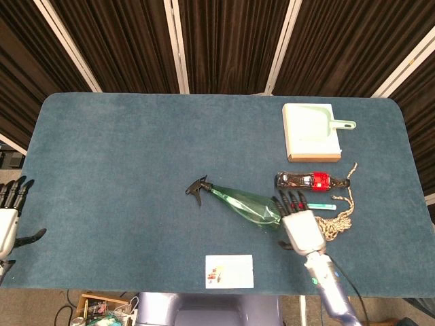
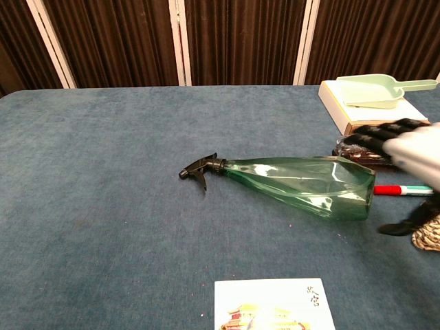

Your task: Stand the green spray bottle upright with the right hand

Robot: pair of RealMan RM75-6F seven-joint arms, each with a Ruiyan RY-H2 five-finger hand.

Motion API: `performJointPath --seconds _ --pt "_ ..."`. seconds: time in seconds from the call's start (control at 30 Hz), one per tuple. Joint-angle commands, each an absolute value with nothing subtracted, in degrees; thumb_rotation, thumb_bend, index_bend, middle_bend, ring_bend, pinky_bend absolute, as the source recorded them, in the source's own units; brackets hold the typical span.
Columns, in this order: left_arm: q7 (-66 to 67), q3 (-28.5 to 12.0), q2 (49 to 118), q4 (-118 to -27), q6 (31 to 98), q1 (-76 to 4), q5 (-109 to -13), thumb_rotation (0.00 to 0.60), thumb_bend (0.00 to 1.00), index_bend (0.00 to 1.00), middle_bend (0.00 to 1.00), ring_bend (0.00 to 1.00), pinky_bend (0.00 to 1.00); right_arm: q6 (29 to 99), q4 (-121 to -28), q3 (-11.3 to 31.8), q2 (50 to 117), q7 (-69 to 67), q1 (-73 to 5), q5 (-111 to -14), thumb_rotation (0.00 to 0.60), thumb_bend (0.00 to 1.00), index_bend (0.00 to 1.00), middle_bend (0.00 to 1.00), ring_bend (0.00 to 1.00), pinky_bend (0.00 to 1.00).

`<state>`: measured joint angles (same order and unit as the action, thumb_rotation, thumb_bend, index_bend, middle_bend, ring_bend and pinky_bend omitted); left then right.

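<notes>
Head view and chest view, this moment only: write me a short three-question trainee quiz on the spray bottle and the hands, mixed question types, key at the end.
1. True or false: the green spray bottle stands upright on the table.
2. Which hand is next to the bottle's base? A) left hand B) right hand C) neither
3. Fill in: the bottle's black nozzle points toward the ____ side of both views.

Key
1. False. It lies on its side.
2. B. The right hand, fingers spread and holding nothing, is by the wide base; the left hand is over the table's left edge.
3. Left.
</notes>
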<state>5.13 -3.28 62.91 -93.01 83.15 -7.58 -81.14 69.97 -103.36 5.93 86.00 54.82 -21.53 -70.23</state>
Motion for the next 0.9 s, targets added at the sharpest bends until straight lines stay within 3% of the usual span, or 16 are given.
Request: performJointPath --seconds 0.03,0.3,0.63,0.9 --pt "4.3 -4.2 62.6 -92.7 82.3 -7.6 -79.4 0.600 0.00 0.00 0.00 0.00 0.00 69.0 -105.2 10.9 94.0 66.5 -27.5 -60.7 0.600 0.10 0.00 0.00 0.00 0.00" --pt "5.2 -5.8 62.8 -91.5 80.3 -8.1 -74.7 0.600 0.00 0.00 0.00 0.00 0.00 70.1 -104.4 15.6 100.4 77.3 -34.8 -50.9 0.600 0.10 0.00 0.00 0.00 0.00" --pt "4.8 -6.8 62.8 -91.0 78.0 -8.7 -71.9 0.600 0.00 0.00 0.00 0.00 0.00 72.2 -94.9 20.7 108.6 87.6 -44.7 -39.5 0.600 0.10 0.00 0.00 0.00 0.00" --pt "3.1 -7.2 62.5 -90.5 77.6 -8.7 -71.4 0.600 0.00 0.00 0.00 0.00 0.00 72.4 -84.3 21.9 113.3 93.2 -50.8 -32.1 0.600 0.11 0.00 0.00 0.00 0.00"
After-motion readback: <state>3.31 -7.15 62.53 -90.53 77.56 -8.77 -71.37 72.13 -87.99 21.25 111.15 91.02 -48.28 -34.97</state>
